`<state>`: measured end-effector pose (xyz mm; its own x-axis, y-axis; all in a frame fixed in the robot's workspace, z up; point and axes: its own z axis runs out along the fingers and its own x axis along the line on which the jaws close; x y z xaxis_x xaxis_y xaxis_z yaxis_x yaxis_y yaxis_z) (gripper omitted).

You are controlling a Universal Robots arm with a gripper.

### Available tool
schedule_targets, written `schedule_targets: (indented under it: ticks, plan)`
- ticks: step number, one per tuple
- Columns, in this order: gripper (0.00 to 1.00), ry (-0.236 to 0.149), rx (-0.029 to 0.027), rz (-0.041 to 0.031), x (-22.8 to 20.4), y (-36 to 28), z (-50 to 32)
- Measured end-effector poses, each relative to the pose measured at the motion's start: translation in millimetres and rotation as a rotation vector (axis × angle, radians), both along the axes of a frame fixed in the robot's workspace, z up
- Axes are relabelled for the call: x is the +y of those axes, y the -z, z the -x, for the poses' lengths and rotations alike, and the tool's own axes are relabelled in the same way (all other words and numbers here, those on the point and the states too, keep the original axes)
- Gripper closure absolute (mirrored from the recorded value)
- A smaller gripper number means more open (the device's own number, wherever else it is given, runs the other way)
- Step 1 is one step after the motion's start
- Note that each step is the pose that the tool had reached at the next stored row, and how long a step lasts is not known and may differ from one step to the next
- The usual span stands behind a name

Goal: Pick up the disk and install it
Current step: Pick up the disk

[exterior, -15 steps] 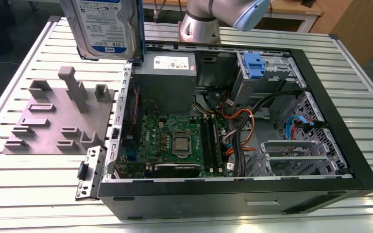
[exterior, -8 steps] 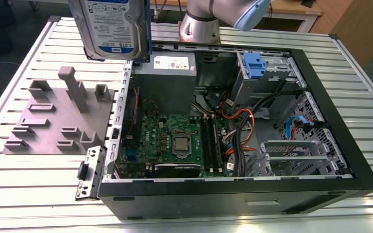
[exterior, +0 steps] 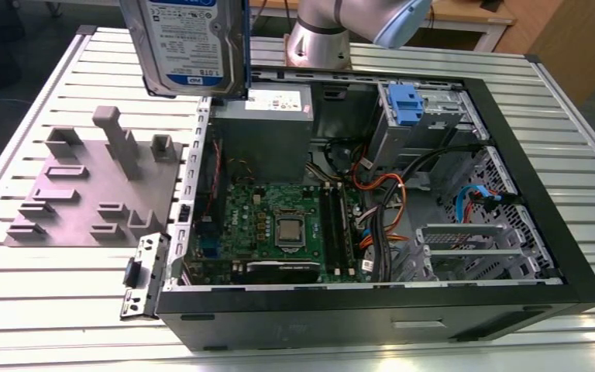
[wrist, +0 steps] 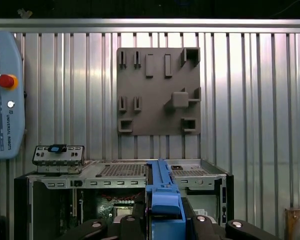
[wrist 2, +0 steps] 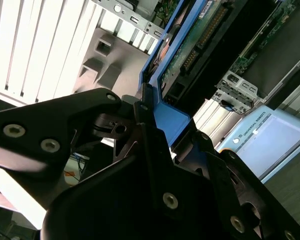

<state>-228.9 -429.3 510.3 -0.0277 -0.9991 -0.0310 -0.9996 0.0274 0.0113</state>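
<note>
The computer case [exterior: 545,256] lies open on its side on the slatted desk [exterior: 49,310]. Inside it are a green main board [exterior: 276,225], a grey metal box with a white sticker [exterior: 276,105] against the far wall, a bundle of orange and black cables [exterior: 386,194], and a metal drive cage with a blue tab [exterior: 405,105] in the far corner on the exterior view's right. The disk [exterior: 194,43] is held up in the air, label towards the exterior camera, over the case's far corner on the exterior view's left; the picture edge cuts off its top. In the second wrist view the pincer [wrist 2: 171,125] is closed on the disk's blue bracket. In the first wrist view its black fingers [wrist: 140,220] press against either side of that bracket. A grey moulded plate [exterior: 91,194] with upright pegs lies on the desk just beside the case, on the exterior view's left. The arm's base [exterior: 318,39] stands behind the case's far wall. A control pendant [wrist: 5,95] rests on the desk. The case's upper side is uncovered along its whole length, and bare slats border the plate and the case's near edge.
</note>
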Motion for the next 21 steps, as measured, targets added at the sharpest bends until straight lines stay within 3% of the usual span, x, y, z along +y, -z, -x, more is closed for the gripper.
schedule_targets:
  ticks: [21]
  plan:
    - [0.63,0.0,0.0,0.0001,0.0,0.0,-17.8]
